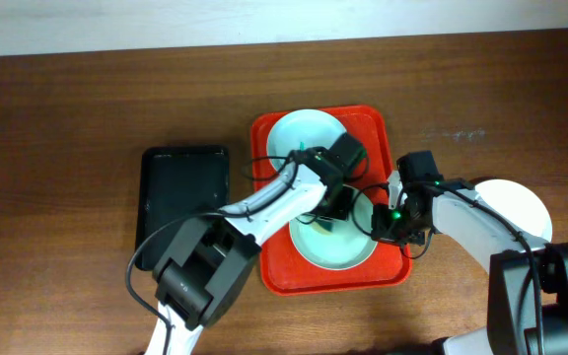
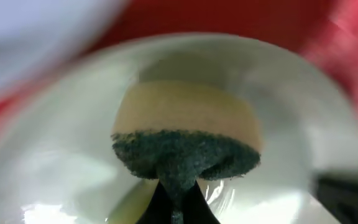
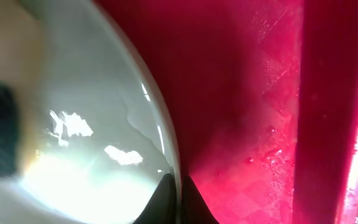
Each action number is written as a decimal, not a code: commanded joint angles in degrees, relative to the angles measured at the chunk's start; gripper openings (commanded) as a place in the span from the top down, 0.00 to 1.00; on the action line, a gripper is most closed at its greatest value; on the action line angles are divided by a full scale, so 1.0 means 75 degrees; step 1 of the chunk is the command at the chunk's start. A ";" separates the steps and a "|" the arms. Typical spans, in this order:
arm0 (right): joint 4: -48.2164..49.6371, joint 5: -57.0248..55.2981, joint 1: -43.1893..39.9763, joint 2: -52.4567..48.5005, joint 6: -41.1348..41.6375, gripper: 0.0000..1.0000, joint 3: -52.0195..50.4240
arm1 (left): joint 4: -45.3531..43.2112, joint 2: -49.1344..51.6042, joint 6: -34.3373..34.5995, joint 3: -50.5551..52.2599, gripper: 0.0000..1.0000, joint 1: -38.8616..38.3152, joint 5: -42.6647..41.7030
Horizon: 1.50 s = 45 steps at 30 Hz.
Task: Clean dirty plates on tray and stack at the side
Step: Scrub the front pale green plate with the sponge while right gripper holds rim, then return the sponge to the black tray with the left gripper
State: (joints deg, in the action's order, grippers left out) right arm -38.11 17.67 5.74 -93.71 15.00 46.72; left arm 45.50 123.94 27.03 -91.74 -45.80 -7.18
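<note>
Overhead. The red-orange tray (image 1: pixel 279 271) sits mid-surface (image 1: pixel 67 118). It carries two plates: a pale blue plate (image 1: pixel 299 133) at the far end and a mint green plate (image 1: pixel 348 254) at the near end. A white plate (image 1: pixel 521 202) lies off the tray on my right, well apart. I take it for the start of the stack. The black tray (image 1: pixel 185 182) on my left shows no sponge. Both my arms meet over the mint plate.

Left wrist. My left gripper (image 2: pixel 178 196) is clenched on the sponge (image 2: pixel 185 124), dark scouring face toward the camera and yellow body beyond. The sponge hangs over the middle of the mint plate and hides any smear there. The view is blurred, so I cannot tell whether it presses on the plate.

Right wrist. My right gripper (image 3: pixel 180 196) is clenched on the mint plate's rim, on the side nearest the tray's wall. My reading is that this pinch anchors the plate so it cannot slide or spin under the scrub.

Judgement: the mint plate's scrub is the step in hand. The pale blue plate is not yet done.
</note>
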 commanded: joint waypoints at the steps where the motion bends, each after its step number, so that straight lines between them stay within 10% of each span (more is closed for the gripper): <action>1: -0.0073 -0.0641 -0.0017 -0.0184 -0.0105 0.96 -0.0157 | 0.0029 0.0233 -0.0125 -0.0026 1.00 -0.0490 -0.1148; 10: -0.0090 -0.0641 -0.0017 -0.0184 -0.0105 0.96 -0.0157 | 0.1087 0.0230 -0.0128 -0.0026 1.00 -0.0382 -0.1571; 20: -0.0093 -0.0615 -0.0017 -0.0184 -0.0105 0.96 -0.0157 | 0.2200 -0.0122 -0.0122 -0.0035 1.00 0.0629 0.2684; 30: -0.0204 -0.0618 -0.0017 -0.0184 -0.0105 0.96 -0.0157 | 0.2011 -0.2366 -0.0350 -0.0085 1.00 0.1612 0.0402; 40: -0.0204 -0.0618 -0.0017 -0.0184 -0.0105 0.96 -0.0157 | 0.3261 -0.3156 -0.0612 0.0154 1.00 0.3279 0.2646; 45: -0.0204 -0.0618 -0.0017 -0.0184 -0.0105 0.96 -0.0157 | 0.2046 -0.3150 -0.0714 0.1851 1.00 0.4491 0.2704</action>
State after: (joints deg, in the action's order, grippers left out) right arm -38.79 18.02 5.93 -93.76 14.74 46.74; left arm 65.21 100.60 23.29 -85.27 -16.27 11.14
